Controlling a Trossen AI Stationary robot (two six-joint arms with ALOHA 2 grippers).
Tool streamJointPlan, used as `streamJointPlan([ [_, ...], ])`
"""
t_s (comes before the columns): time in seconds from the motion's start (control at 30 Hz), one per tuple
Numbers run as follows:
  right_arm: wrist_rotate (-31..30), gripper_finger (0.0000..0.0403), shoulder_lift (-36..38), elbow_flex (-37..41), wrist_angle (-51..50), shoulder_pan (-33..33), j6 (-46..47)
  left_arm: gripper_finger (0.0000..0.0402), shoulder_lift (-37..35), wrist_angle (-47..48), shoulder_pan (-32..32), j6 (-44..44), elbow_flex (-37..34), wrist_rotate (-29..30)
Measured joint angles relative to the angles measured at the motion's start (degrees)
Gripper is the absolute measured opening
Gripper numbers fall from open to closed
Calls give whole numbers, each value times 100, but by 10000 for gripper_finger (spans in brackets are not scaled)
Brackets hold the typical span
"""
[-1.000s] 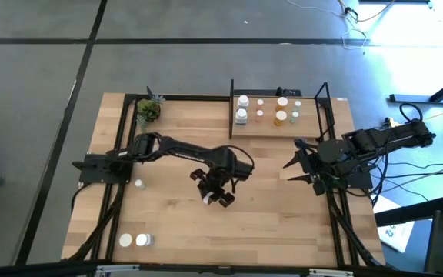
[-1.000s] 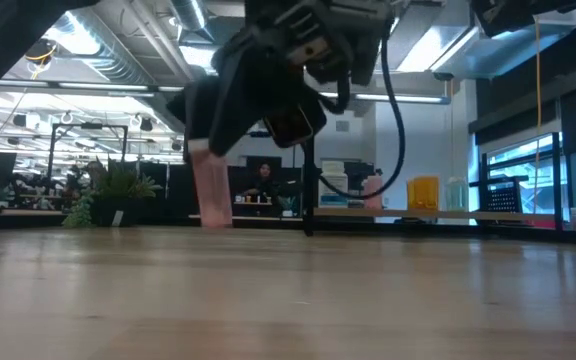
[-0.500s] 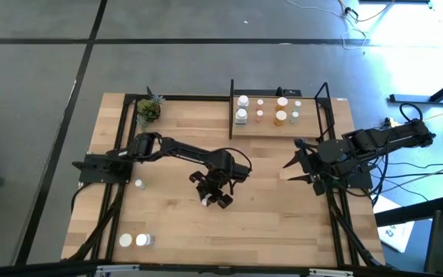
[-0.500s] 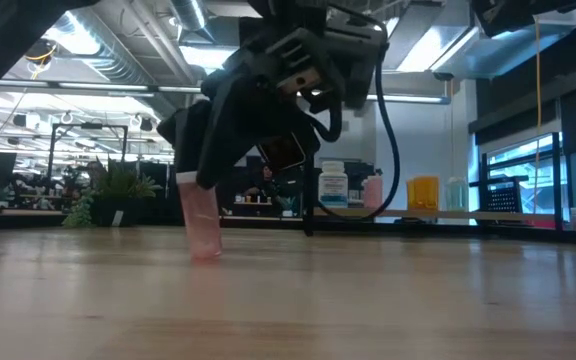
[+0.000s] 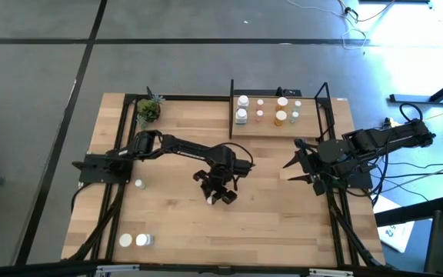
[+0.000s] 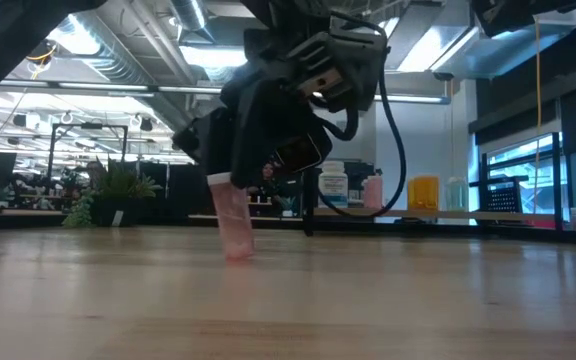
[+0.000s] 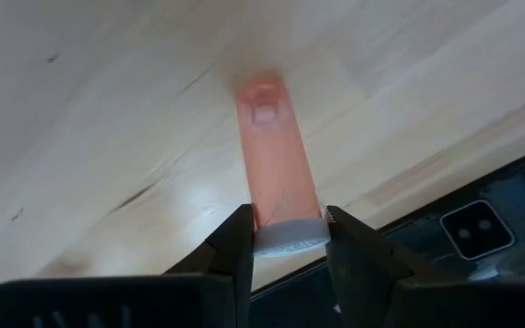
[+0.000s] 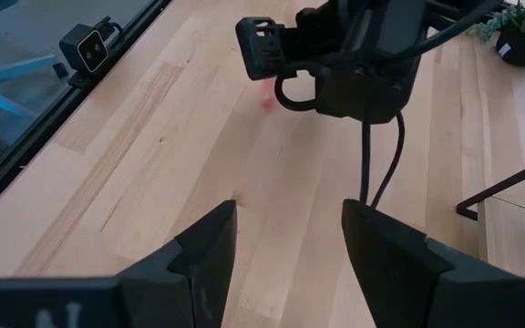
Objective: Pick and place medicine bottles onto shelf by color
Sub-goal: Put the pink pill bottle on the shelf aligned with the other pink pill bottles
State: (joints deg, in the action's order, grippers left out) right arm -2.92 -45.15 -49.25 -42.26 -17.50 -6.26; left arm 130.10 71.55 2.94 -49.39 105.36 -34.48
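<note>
A pinkish medicine bottle (image 7: pixel 272 155) with a white cap hangs tilted under my left gripper (image 7: pixel 288 228), which is shut on it over the middle of the table (image 5: pixel 211 197). In the low view the bottle (image 6: pixel 233 222) slants, its base down at the tabletop. The shelf (image 5: pixel 279 129) at the far side carries white, pink, orange and pale green bottles standing on their bases. My right gripper (image 8: pixel 285 219) waits open at the table's right edge (image 5: pixel 294 169), nothing between its fingers. My left gripper pinches the bottle's white cap end (image 7: pixel 290 239) between its two fingers (image 7: pixel 235 246). The fingers come from above, slanting down, and lie across the bottle. The bottle hangs tilted below them, its base (image 6: pixel 238 254) down on the tabletop or a hair above it.
Three loose white bottles sit on the table's left part: one (image 5: pixel 138 184) by the left arm, two (image 5: pixel 134 240) near the front left corner. A small potted plant (image 5: pixel 148 110) stands at the far left. Black posts (image 5: pixel 231 104) frame the shelf.
My left gripper has come down with the pink bottle, bringing its base from clear of the table down to the tabletop. In the low view the bottle has then shifted a little sideways and still leans the same way.
</note>
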Motion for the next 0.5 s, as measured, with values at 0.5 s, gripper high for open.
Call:
streamJointPlan([
  [0.5, -2, 202, -2, 0, 0, 1, -1, 102, 2, 1, 28, -425, 0, -155],
])
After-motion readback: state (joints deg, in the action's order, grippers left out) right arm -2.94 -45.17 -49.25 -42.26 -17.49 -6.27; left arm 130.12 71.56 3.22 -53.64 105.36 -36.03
